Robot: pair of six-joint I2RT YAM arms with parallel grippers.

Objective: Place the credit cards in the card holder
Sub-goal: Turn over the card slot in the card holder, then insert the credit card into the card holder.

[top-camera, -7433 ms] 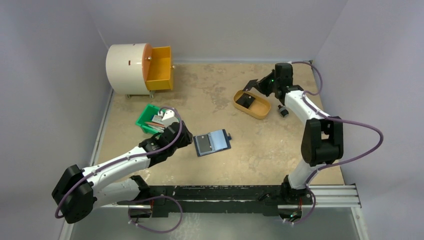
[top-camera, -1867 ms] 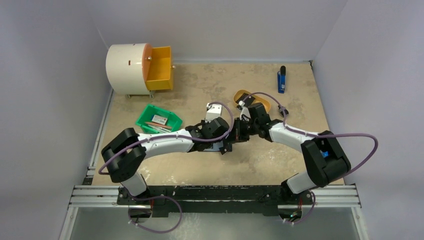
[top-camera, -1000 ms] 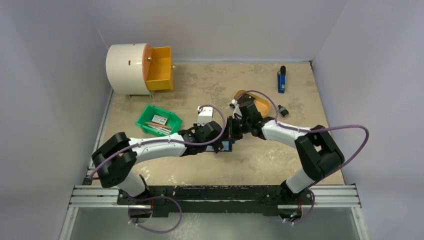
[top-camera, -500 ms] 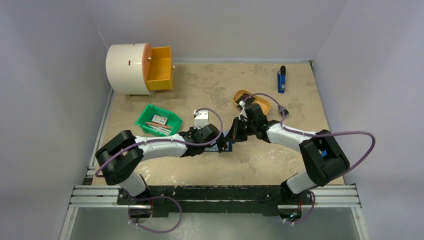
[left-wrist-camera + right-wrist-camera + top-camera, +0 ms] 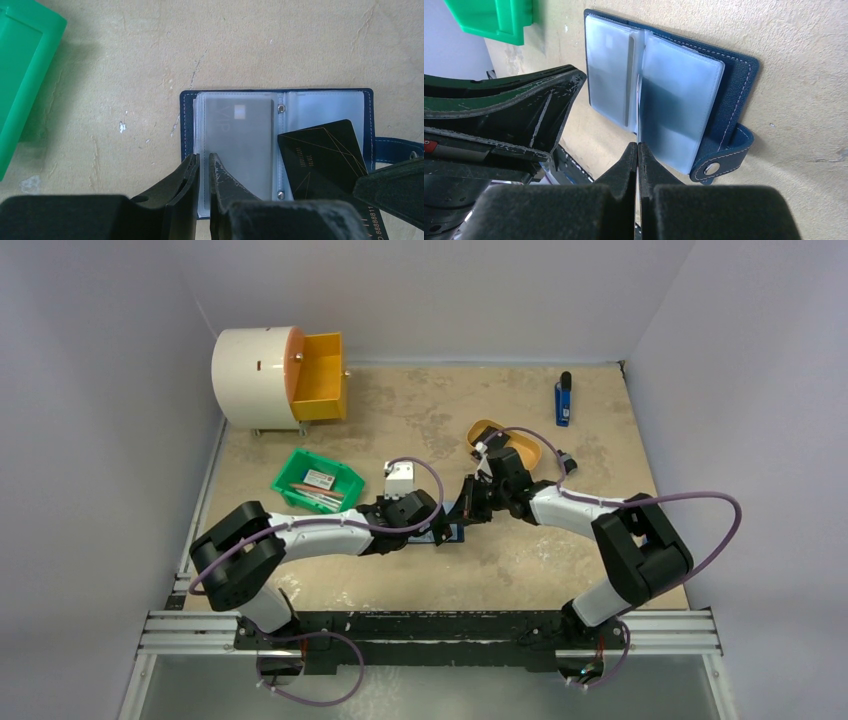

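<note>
The navy card holder (image 5: 186, 115) lies open on the table, its clear sleeves up, with a grey card in the left sleeve. It shows between the two grippers in the top view (image 5: 452, 531). My left gripper (image 5: 202, 157) is shut on the near left edge of the holder's sleeves. My right gripper (image 5: 638, 146) is shut on a black credit card (image 5: 322, 155). The card's far end lies at the right sleeve (image 5: 679, 110). In the right wrist view the card shows only edge-on. The holder's snap tab (image 5: 724, 155) sticks out to the right.
A green bin (image 5: 318, 480) with small items stands behind the left arm. A mustard-yellow oval tray (image 5: 490, 430) is just behind the right gripper. A white drum with an open orange drawer (image 5: 320, 375) is at the back left. A blue object (image 5: 563, 400) lies at the back right.
Both arms have come from the sides to the card holder at the middle. The right gripper now holds the black card at the holder. In the last half second little has moved.
</note>
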